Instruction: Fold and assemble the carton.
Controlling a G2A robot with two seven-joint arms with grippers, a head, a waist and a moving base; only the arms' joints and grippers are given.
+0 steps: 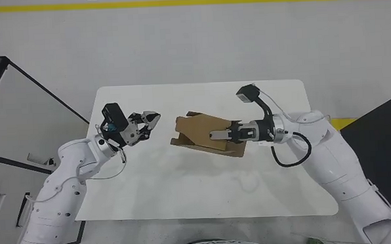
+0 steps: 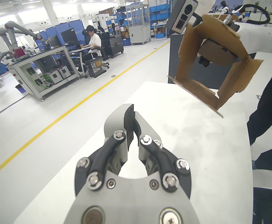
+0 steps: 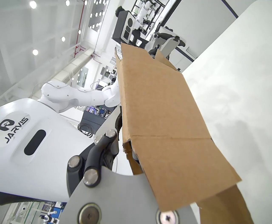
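Brown cardboard carton point(image 1: 202, 133) is seen from the top view over the middle of the table point(image 1: 185, 194). The right tool point(image 1: 217, 134) is clamped on the carton's near end. The left tool point(image 1: 152, 117) is moving just off the carton's far end, not touching it.

Left wrist view: the left tool point(image 2: 132, 127) is seen with pads together and nothing between them. The carton point(image 2: 233, 80) is ahead of it, opened into a square tube that can be looked straight through. The flaps at this end are still splayed outward.

Right wrist view: one wall of the carton point(image 3: 157, 101) is pinched by the right tool point(image 3: 124, 129). The flap at that end is left unfolded.

Status, as judged: the tube is erected and the flat blank squared up. Flap folding and closing at both ends are outstanding.
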